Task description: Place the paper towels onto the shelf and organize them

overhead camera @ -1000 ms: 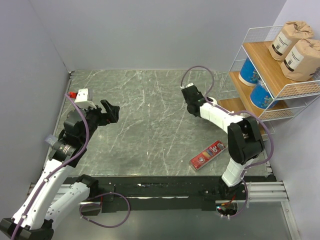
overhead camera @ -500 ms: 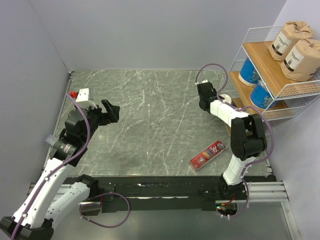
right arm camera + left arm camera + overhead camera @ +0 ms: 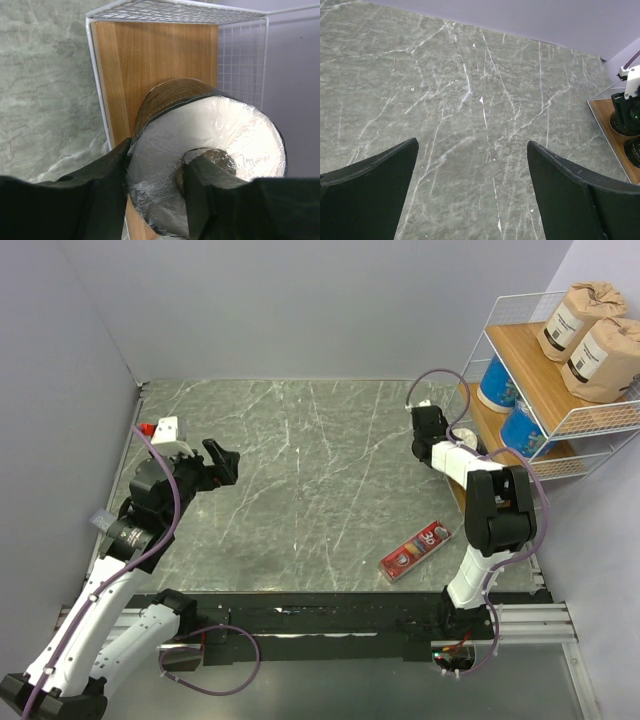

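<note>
My right gripper (image 3: 430, 432) is starting to open on a black paper towel roll with a white top (image 3: 210, 135): one finger is on its outer wall and the other in its core (image 3: 157, 165). It holds the roll over the front edge of the lowest wooden tier (image 3: 155, 55) of the white wire shelf (image 3: 540, 370). Two brown paper bags (image 3: 580, 320) stand on the top tier. Two blue rolls (image 3: 505, 405) stand on the middle tier. My left gripper (image 3: 222, 462) is open and empty above the table's left side (image 3: 472, 175).
A flat red box (image 3: 415, 550) lies on the grey marble table in front of the shelf. In the left wrist view a dark round shape (image 3: 635, 150) lies on the lowest tier.
My right gripper has carried the black roll to the right, from the table's middle right to the shelf's lowest tier. The left arm has not moved.
</note>
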Action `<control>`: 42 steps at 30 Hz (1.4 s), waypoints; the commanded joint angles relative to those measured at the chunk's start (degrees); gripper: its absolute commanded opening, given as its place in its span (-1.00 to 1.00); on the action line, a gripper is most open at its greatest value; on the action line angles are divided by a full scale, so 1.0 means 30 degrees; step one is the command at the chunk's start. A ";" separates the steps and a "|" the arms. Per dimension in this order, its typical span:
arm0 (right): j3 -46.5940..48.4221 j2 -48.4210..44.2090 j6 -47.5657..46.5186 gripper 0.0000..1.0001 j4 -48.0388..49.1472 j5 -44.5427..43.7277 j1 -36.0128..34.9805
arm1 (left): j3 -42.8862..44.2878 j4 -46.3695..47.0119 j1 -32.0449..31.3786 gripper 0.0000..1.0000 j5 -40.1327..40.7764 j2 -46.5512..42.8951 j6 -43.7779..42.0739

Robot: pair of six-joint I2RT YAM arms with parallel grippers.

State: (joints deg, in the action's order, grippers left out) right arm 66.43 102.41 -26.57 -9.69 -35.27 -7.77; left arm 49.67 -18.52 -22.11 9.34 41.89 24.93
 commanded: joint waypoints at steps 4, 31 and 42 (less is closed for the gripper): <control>0.0560 0.0317 -0.1047 0.12 0.1153 -0.1749 0.0100 | 0.0377 0.0257 -0.0101 0.93 0.0225 0.0012 0.0099; 0.1555 -0.6739 0.5452 0.50 -0.5583 -0.1551 -0.6455 | 0.0143 0.0753 -0.0189 0.93 -0.0065 -0.0749 -0.0077; 0.1881 -1.4415 1.0640 0.99 -0.8605 0.5940 -0.9568 | -0.0619 0.2511 -0.0365 0.93 -0.2847 -0.2038 -0.0691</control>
State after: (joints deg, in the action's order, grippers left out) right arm 70.30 65.21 -2.81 -31.48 -27.97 -36.21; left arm 48.73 -15.94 -22.76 5.69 37.32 24.45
